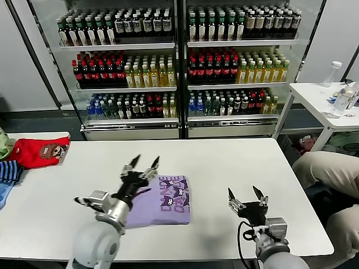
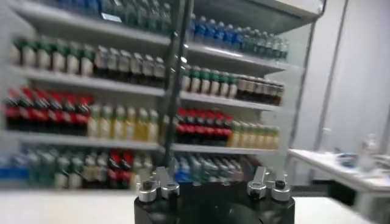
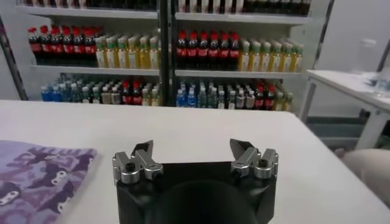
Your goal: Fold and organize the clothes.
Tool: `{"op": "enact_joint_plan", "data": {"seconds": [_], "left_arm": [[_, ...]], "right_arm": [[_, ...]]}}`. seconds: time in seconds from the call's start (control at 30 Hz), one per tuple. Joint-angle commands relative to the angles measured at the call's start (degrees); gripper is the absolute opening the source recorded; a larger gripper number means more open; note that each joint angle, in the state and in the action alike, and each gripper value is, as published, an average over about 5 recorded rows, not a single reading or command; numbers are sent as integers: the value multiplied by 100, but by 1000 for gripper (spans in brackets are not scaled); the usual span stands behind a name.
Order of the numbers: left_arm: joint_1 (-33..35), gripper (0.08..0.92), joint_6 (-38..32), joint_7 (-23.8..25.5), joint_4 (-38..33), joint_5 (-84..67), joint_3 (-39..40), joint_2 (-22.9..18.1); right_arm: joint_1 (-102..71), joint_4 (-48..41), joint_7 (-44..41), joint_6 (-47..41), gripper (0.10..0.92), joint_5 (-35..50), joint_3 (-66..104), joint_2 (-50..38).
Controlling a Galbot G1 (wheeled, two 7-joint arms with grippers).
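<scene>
Two glass-fronted drink coolers [image 1: 179,67] fill the background, their shelves packed with rows of bottles. All three views show them; the left wrist view shows almost nothing else, since that camera is tilted up at the shelves [image 2: 152,79] with only a sliver of white surface below.

The white tabletop [image 1: 224,162] spans the head view. The right wrist view shows its far edge and bare surface [image 3: 201,128] ahead of the claw. A smaller white side table [image 1: 320,95] stands near the right side, carrying a clear bottle [image 1: 332,73]; both wrist views catch only a corner of it.

The lavender t-shirt [image 1: 162,202] lies folded into a compact rectangle on the near middle of the tabletop, dark printed graphic facing up. The right wrist view shows just one corner of it [image 3: 42,176], well apart from that claw.

Only the head view shows the red garment [image 1: 42,151] with a cartoon face at the tabletop's far left edge, and the blue striped garment [image 1: 8,174] just beside it.

The left claw [image 1: 145,163] hovers above the shirt's left edge, fingers spread apart and empty. The right claw [image 1: 247,196] sits above bare tabletop to the shirt's right, fingers likewise apart, holding nothing.
</scene>
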Motion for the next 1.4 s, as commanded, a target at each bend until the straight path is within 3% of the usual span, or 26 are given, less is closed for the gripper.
{"op": "enact_joint_plan", "data": {"seconds": [0.03, 0.13, 0.37, 0.93, 1.4], "left_arm": [[947, 759, -1264, 232, 46, 1253, -1292, 616], [1118, 810, -1327, 298, -29, 1291, -1250, 515], [1098, 823, -1361, 383, 6, 1423, -1077, 293], [1106, 823, -1369, 395, 148, 1476, -1029, 236], [954, 823, -1407, 401, 373, 1424, -933, 208]], "right_arm": [[1415, -869, 484, -383, 823, 1022, -1422, 396], [1705, -1181, 742, -450, 823, 1156, -1957, 613], [2006, -1896, 1264, -464, 823, 1338, -2309, 1010], [2068, -2372, 1217, -450, 814, 1394, -2356, 1333], [1909, -2138, 1081, -337, 448, 1452, -2029, 1189]]}}
